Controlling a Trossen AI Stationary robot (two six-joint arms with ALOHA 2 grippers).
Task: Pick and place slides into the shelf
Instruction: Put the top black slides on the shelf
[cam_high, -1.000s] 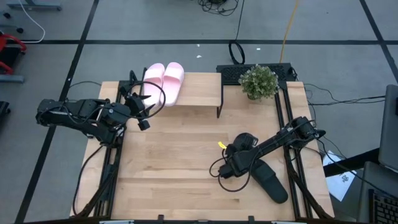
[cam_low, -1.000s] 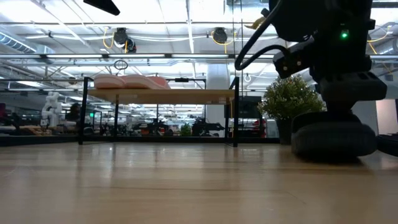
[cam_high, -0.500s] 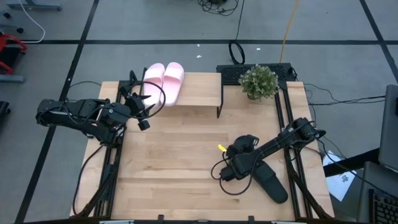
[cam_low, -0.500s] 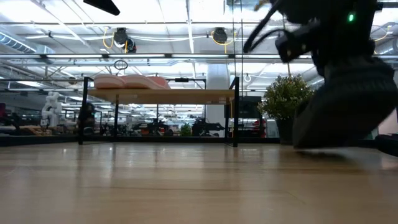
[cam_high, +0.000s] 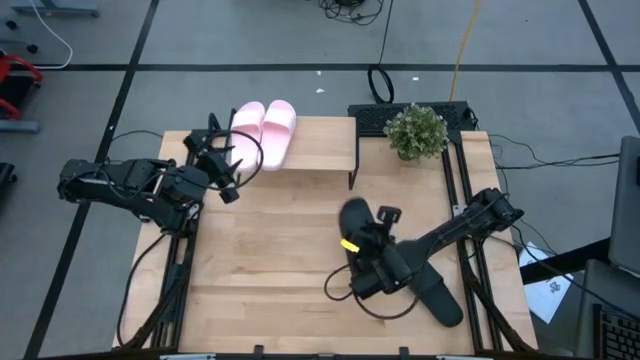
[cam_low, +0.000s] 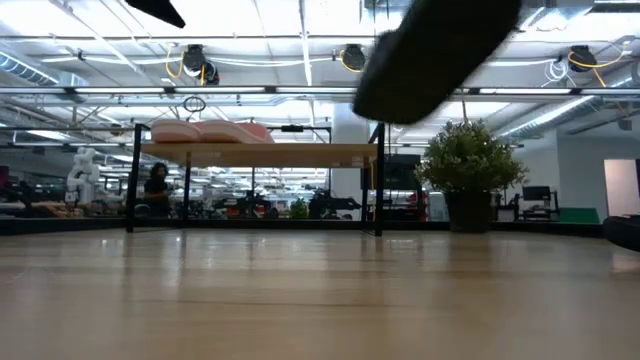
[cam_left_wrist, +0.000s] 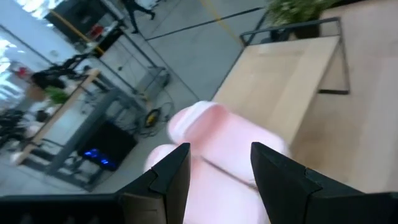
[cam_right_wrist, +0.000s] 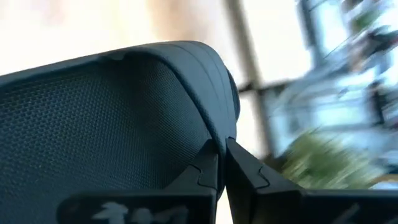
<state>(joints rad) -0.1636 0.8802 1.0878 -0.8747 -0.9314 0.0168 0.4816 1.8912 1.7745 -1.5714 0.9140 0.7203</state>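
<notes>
Two pale pink slides (cam_high: 262, 128) lie side by side, soles down, on the left part of the shelf's (cam_high: 318, 147) wood top; in the low view they sit up on the shelf (cam_low: 255, 153). My left gripper (cam_high: 224, 166) hovers open just before them, with the pink slides (cam_left_wrist: 219, 138) beyond its fingers. My right gripper (cam_high: 362, 243) is shut on one black slide (cam_high: 355, 214), which shows high in the air (cam_low: 436, 48). The second black slide (cam_high: 436, 291) lies flat on the table near the right arm. My right gripper pinches the black slide by the edge of its wide strap (cam_right_wrist: 208, 134) between the two fingers (cam_right_wrist: 202, 168). The slide is lifted clear of the table and tilted, one end (cam_low: 385, 95) lower than the other.
A potted plant (cam_high: 416, 130) stands at the far right of the table, right of the shelf. The shelf's right half (cam_high: 330, 140) is bare board. Bare tabletop (cam_high: 270, 260) lies between the two arms. Cables run along both table sides.
My right gripper has raised the black slide from the table: it rested flat, then tipped up at one end, and now hangs clear, carried up and toward the table's left and the shelf. The other slides have stayed put.
</notes>
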